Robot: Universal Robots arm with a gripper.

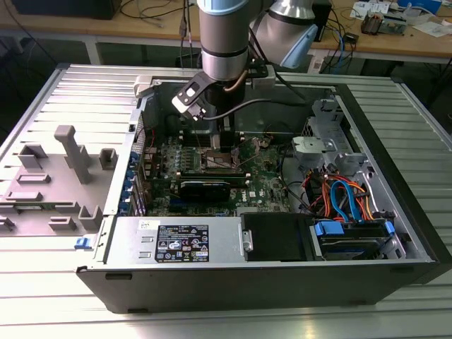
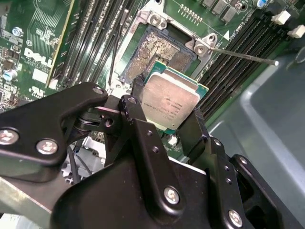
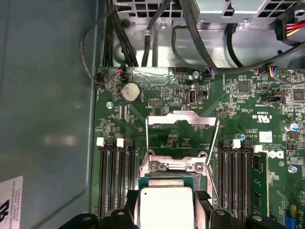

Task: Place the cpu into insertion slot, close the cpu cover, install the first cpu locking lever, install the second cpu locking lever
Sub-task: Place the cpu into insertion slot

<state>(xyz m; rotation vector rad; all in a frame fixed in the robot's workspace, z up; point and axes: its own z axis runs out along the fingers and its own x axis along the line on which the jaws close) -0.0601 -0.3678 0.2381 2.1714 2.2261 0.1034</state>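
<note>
The claw [image 2: 167,104] is clamped on the chip [image 2: 174,95] by two opposite edges, holding it close over the bare socket [image 2: 157,50]. The chip is probably light, stiff and fragile underneath, so the edges seem the safest hold.

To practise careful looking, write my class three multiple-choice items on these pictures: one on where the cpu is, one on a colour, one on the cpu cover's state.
1. Where is the cpu? A in the gripper, over the insertion slot; B in a memory slot; C under a shut cover.
2. The circuit board is: A red; B green; C white.
3. The cpu cover is: A shut; B missing; C open.
Answers: A, the gripper clamps its edges; B, green surrounds the slot; C, the slot's contacts lie bare.
</note>
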